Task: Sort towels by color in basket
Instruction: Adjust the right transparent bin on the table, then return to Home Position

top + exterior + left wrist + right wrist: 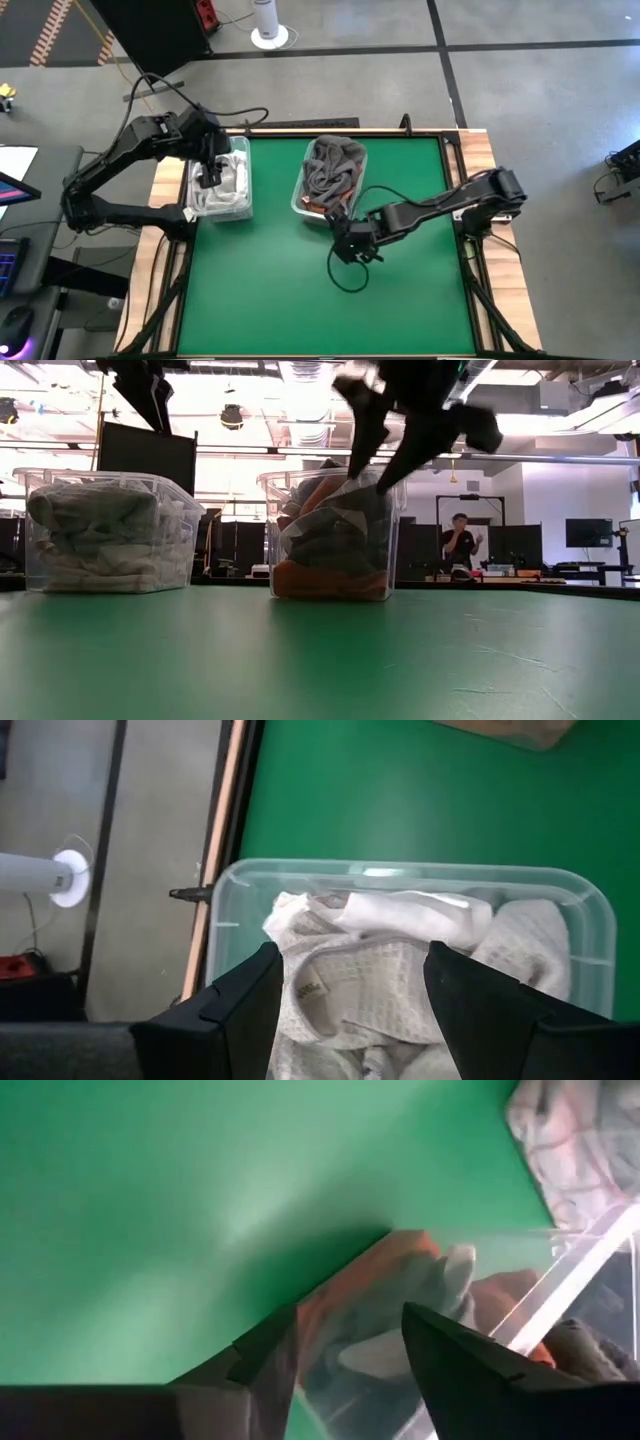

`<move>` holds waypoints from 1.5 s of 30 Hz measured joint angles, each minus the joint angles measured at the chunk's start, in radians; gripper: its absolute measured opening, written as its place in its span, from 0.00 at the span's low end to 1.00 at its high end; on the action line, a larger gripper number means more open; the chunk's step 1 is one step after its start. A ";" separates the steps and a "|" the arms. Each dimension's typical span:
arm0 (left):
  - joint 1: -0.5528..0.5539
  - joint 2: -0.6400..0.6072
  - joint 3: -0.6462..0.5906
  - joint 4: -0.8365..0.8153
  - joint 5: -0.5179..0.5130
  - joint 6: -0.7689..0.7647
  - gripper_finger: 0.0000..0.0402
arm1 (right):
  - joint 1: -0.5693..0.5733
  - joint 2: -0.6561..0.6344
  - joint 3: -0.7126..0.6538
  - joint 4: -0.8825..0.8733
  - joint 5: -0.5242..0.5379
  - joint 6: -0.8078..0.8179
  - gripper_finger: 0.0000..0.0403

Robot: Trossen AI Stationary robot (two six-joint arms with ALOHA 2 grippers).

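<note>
Sorting looks nearly done; no cloth lies loose on the green table (300, 290). Right gripper (348, 238) hangs at the near corner of the dark-towel bin (330, 180), fingers parted, nothing between them. Grey and rust-orange towels (330, 550) sit just ahead of it. Left gripper (345, 1010) hovers spread and empty, white towels (400, 970) in the light bin (222, 185) directly below. Next move, likely: retreat clear of the bin wall, which crowds the right fingers. A person stands far behind.
</note>
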 joint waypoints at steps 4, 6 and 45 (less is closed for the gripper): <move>-0.015 0.000 0.000 -0.034 0.001 -0.028 0.58 | -0.026 0.035 0.001 -0.025 0.002 0.002 0.51; -0.023 0.000 0.000 -0.049 0.001 -0.037 0.58 | -0.037 0.038 0.002 -0.055 0.002 0.002 0.48; -0.419 -0.588 -0.469 0.532 0.063 -0.403 0.58 | -0.144 -0.812 -0.394 0.131 -0.027 0.830 0.30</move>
